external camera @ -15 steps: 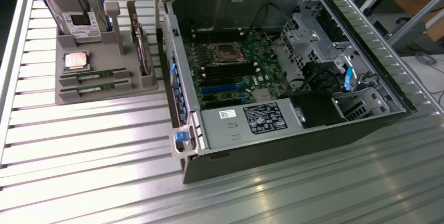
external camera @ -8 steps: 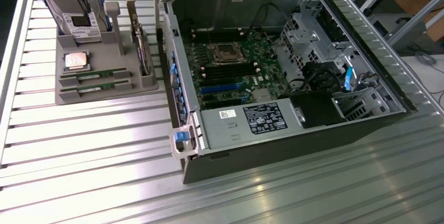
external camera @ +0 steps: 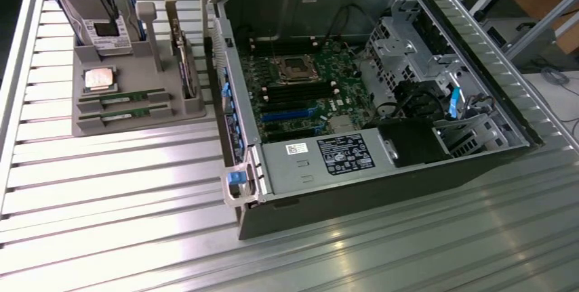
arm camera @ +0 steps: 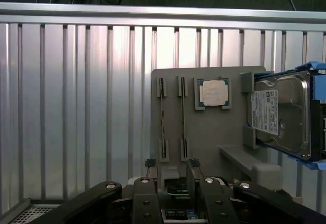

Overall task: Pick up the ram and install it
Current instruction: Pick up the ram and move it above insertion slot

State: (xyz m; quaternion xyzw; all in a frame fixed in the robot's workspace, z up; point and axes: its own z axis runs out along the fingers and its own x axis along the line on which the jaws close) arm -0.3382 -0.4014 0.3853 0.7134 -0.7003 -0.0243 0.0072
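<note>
Two thin green ram sticks [external camera: 122,97] [external camera: 127,111] stand on edge in slots of a grey holder [external camera: 135,128] on the exterior view's left. The wrist view shows both sticks [arm camera: 162,119] [arm camera: 182,119] edge-on, side by side in the same holder [arm camera: 204,137]. My gripper [arm camera: 172,165] hangs above the holder's near edge, open, with nothing between its fingers. The fingertips [arm camera: 150,164] sit just short of the sticks' near ends. An open computer case [external camera: 362,170] lies beside the holder, with its motherboard [external camera: 312,106] and black memory slots [external camera: 294,92] exposed.
The holder also carries a square silver CPU [arm camera: 213,92], an upright hard drive [arm camera: 282,114] in a blue frame, and a card with a metal bracket [external camera: 184,68]. Everything rests on a ribbed aluminium table [external camera: 118,204]. The case walls rise around the motherboard.
</note>
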